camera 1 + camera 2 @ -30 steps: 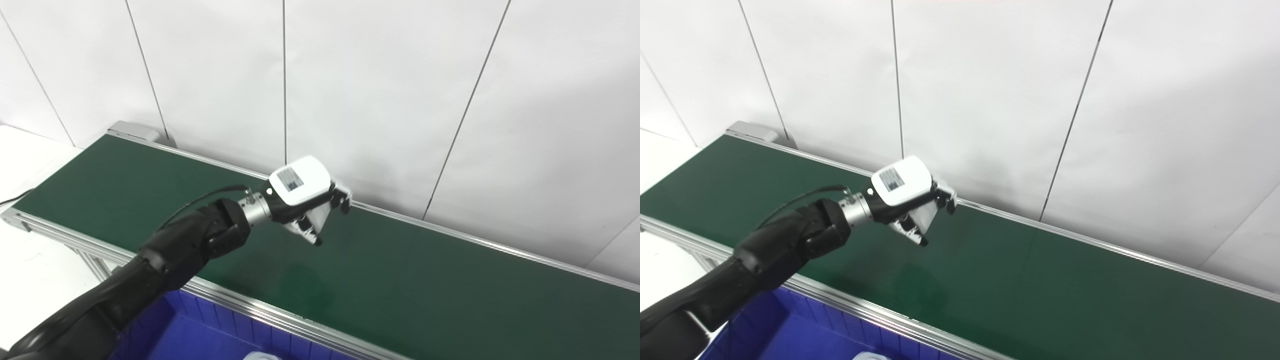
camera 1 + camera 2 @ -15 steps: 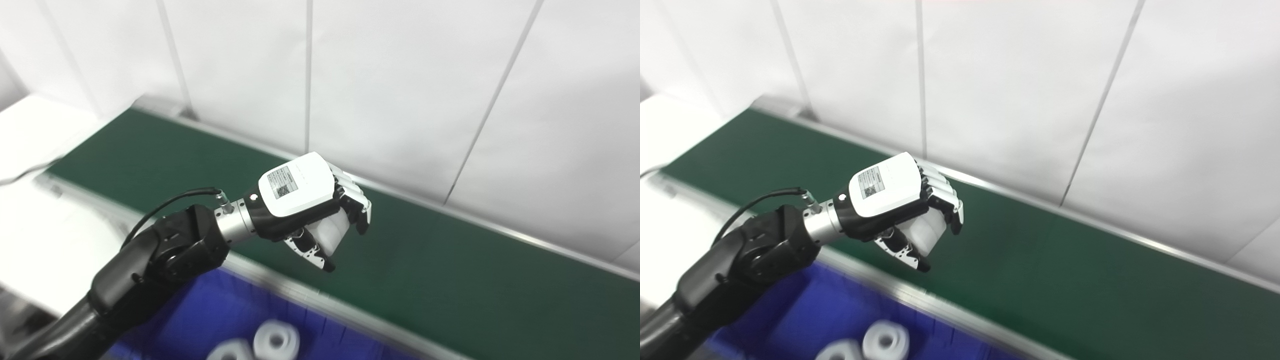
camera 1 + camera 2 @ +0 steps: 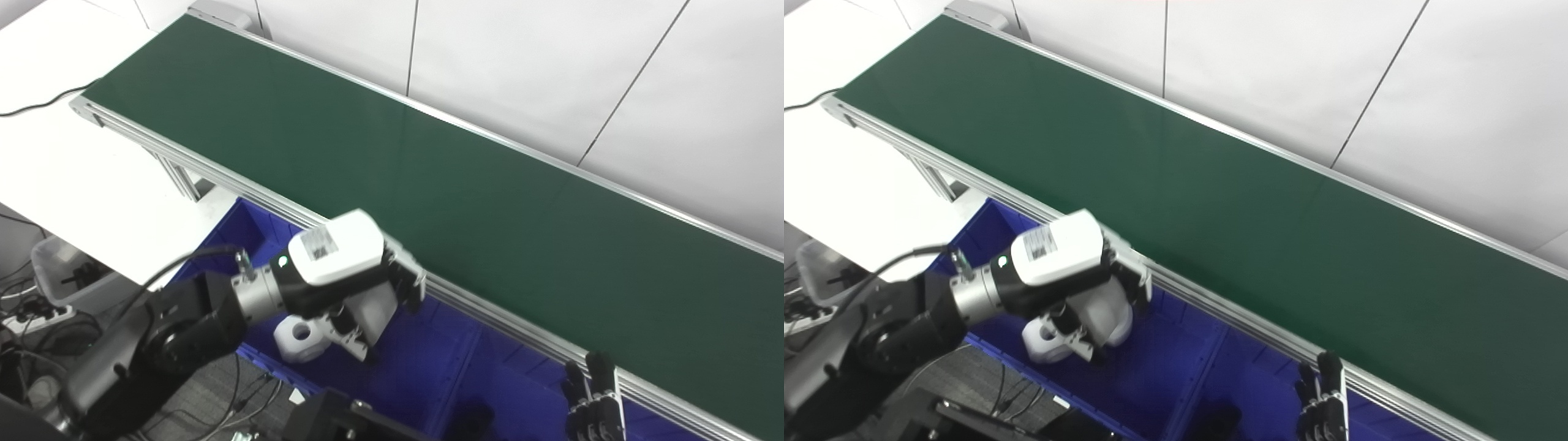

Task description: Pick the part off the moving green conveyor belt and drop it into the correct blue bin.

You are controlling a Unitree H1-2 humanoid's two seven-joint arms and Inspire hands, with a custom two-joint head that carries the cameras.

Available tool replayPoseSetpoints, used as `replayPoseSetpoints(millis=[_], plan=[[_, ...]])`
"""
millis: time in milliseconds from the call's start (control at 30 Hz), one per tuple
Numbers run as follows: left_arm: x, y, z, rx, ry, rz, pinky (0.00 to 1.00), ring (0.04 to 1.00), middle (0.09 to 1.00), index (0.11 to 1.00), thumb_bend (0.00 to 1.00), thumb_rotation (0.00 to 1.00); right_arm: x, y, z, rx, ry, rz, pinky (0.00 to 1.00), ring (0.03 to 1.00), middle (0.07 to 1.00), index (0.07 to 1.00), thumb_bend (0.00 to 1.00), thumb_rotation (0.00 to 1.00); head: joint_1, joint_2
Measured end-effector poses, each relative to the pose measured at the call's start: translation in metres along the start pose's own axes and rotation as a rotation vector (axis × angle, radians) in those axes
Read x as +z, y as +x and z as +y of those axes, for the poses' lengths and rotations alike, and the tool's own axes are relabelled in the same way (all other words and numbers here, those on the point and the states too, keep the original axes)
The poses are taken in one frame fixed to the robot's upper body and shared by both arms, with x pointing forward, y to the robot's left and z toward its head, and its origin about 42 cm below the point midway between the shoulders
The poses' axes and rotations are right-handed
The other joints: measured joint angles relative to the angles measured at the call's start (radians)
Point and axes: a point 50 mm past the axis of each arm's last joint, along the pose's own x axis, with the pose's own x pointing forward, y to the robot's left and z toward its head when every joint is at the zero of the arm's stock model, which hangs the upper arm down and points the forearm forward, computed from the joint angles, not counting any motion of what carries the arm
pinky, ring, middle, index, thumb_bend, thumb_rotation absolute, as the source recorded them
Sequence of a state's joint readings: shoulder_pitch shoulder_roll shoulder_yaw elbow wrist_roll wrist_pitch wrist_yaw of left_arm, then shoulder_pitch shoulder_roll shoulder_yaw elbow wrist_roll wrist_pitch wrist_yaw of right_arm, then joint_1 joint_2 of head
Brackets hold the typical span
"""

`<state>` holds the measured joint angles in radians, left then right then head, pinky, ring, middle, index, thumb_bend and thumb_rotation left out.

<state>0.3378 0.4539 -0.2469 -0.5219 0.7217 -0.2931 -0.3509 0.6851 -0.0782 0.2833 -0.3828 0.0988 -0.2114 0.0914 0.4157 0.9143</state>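
Note:
My left hand (image 3: 343, 272), white-backed with dark fingers, hangs over the left blue bin (image 3: 422, 367), just in front of the conveyor's near rail. It is shut on a white cylindrical part (image 3: 375, 309) that sticks out below the palm. Another white ring-shaped part (image 3: 300, 339) lies in the same bin under the hand. The green conveyor belt (image 3: 429, 165) runs diagonally from upper left to lower right with nothing on it. Only the dark fingers of my right hand (image 3: 591, 395) show at the bottom edge, pointing up, spread and holding nothing.
A second blue compartment (image 3: 520, 392) lies to the right past a divider. A white table (image 3: 67, 171) with a black cable stands at the left. A clear box (image 3: 61, 275) and cables lie on the floor, and a black block (image 3: 343, 419) sits at the bottom.
The camera has tilted down. My left hand, still holding the white part, has come back off the belt to a spot over the blue bin. My right hand's fingers are now in view.

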Motion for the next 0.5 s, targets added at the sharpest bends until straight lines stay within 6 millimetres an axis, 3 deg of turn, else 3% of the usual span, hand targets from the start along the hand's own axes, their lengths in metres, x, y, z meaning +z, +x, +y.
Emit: replayPoseSetpoints(millis=[100, 300, 500], plan=[[-0.01, 0.001, -0.028, -0.069, -0.025, 0.044, 0.43, 0.443, 0.507, 0.486, 0.5, 0.0, 0.0, 0.001, 0.0, 0.001, 0.005, -0.002, 0.92, 0.927, 0.992, 1.0, 0.88, 0.97, -0.044, 0.003], [-0.033, 0.017, -0.053, -0.116, -0.004, 0.074, 0.42, 0.431, 0.519, 0.487, 0.5, 0.0, 0.0, 0.005, 0.004, 0.01, 0.011, 0.002, 0.93, 0.934, 0.992, 1.0, 0.88, 0.95, -0.061, -0.003], [-0.043, 0.032, -0.07, -0.091, 0.026, 0.066, 0.39, 0.41, 0.502, 0.517, 0.5, 0.0, 0.0, 0.007, 0.009, 0.013, 0.015, 0.006, 0.91, 0.927, 0.985, 1.0, 0.84, 0.94, -0.103, -0.009]])
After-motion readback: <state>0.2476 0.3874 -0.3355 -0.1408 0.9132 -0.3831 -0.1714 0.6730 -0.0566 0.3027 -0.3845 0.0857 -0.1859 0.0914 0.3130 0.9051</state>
